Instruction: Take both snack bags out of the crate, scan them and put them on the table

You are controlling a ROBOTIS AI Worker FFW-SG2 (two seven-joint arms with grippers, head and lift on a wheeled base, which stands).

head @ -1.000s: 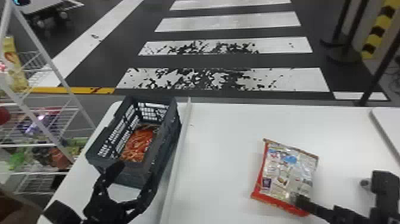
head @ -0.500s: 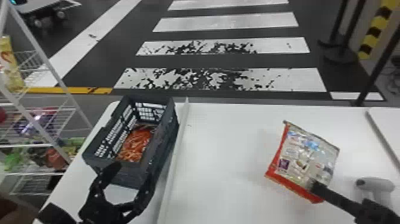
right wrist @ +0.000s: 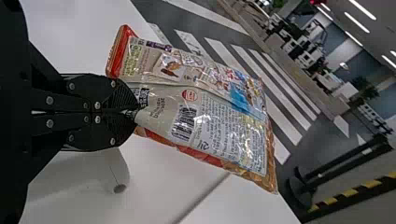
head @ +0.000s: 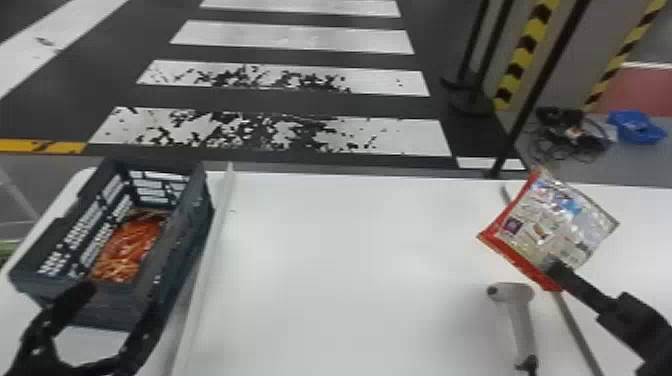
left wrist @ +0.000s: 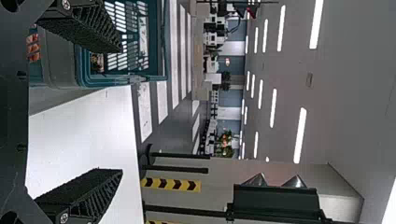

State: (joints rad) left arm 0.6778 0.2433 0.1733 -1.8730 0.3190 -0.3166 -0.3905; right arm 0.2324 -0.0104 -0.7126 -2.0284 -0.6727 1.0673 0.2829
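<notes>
And there's one silver-and-red snack bag [head: 565, 225], clamped in the right gripper [head: 555, 267] near one handheld scanner [head: 522, 312]! A second, reddish-orange snack bag [head: 125, 250] lies inside the single crate [head: 172, 250], and the left gripper [head: 121, 300], two fingers wide apart, is right by it!

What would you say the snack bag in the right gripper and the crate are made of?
The bag looks like thin, glossy printed film, judging by its creases and bright glints; whether it is foil-lined I can't tell. The crate seems to be rigid, dark moulded plastic with a fairly dull finish, going by its even slotted walls.
</notes>
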